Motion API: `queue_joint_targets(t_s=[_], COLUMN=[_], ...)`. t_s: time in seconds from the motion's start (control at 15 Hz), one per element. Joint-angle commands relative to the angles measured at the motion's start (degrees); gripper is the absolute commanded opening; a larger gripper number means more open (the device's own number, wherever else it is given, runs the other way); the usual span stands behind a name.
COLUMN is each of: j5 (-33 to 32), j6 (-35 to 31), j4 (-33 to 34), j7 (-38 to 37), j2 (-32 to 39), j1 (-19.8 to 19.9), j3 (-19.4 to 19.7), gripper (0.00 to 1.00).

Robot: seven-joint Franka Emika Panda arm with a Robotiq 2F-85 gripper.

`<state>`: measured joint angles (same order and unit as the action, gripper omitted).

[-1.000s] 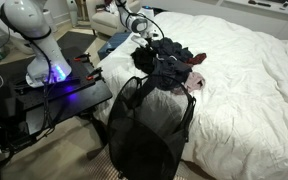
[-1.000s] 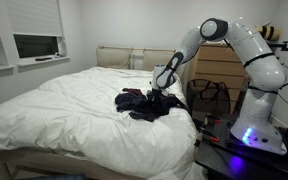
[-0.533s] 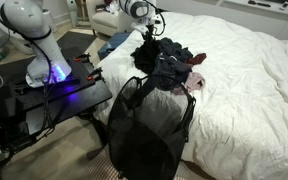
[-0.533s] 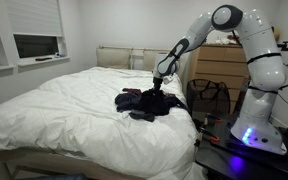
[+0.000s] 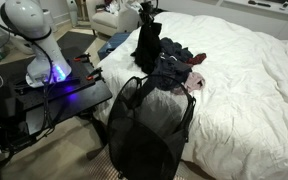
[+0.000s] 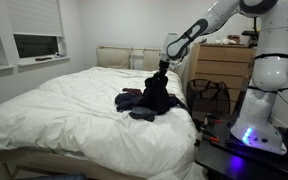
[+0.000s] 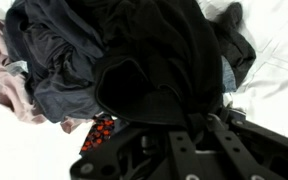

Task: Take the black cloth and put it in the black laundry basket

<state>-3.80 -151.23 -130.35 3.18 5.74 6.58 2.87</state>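
Up way higher than a second ago, fingers point(image 7: 184, 152) clamped on the black cloth point(image 5: 146, 45), dangling above the clothes pile point(image 5: 176, 68); black laundry basket point(image 5: 144, 125) next, probably.

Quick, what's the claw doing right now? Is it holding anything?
Claw: closed, holding the black cloth, which hangs down over the clothes pile.

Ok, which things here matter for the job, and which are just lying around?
For the job: gripper, shut on the black cloth hanging from it; black laundry basket.
Lying about: pile of clothes; bed; dresser.
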Motion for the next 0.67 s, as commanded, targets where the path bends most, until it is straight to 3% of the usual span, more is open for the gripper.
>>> queue_joint_targets(t_s=[0.0,0.6], j5=[-4.61,-13.29], j6=[3.1,12.44], j4=[-6.13,-5.46], j7=[-7.19,-22.24], j2=[-12.79,-30.25], j1=[-1.27,3.27], j3=[1.39,-3.19], gripper=[0.04,0.04])
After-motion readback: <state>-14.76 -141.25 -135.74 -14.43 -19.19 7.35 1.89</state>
